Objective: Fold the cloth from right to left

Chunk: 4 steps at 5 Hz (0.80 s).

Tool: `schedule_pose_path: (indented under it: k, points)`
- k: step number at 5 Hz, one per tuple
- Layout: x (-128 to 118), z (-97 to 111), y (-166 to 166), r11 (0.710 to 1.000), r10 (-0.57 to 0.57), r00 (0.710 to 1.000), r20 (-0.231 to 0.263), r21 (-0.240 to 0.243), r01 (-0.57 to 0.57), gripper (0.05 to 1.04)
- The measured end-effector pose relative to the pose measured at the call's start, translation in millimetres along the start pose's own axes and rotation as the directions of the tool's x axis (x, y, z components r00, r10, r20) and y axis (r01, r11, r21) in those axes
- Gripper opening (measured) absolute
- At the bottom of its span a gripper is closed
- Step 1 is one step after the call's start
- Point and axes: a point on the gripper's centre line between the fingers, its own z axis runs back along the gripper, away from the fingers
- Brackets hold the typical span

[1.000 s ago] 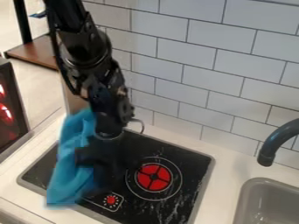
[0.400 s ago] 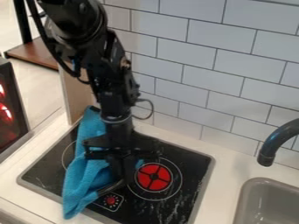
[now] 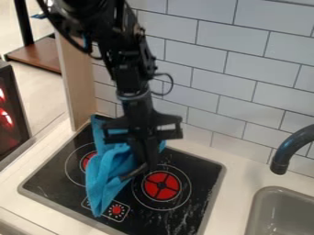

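The black gripper [image 3: 142,169] hangs over the middle of the black stove top, its fingers shut on the blue cloth. Bunched and creased, the cloth [image 3: 105,176] runs from near the stove's back left edge down to its front controls. A small blue part shows just right of the gripper. The gripper's body and fingers hide some of the cloth's right side.
On the stove top [image 3: 190,172], one red burner [image 3: 161,186] lies right of the gripper and another is partly behind the cloth. A grey sink [image 3: 282,206] and dark faucet [image 3: 288,149] are at right. A wooden panel [image 3: 80,87] stands behind left.
The gripper has moved right and somewhat up in the view. The cloth has shifted right with it, uncovering the stove's left side and part of the left burner.
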Motion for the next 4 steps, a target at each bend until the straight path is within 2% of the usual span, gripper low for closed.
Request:
schedule_pose_path:
  k: [1, 2, 3, 4]
  points:
    - [28, 16, 9, 0.998, 0.065, 0.997, 0.04, -0.008, -0.064, 0.055]
    - [53, 19, 29, 0.989, 0.145, 0.987, 0.062, -0.003, -0.145, 0.055]
    - [77, 19, 53, 0.978, 0.206, 0.973, 0.1, 0.013, -0.208, 0.055]
    - [89, 9, 67, 0.972, 0.221, 0.968, 0.121, 0.05, -0.228, 0.055]
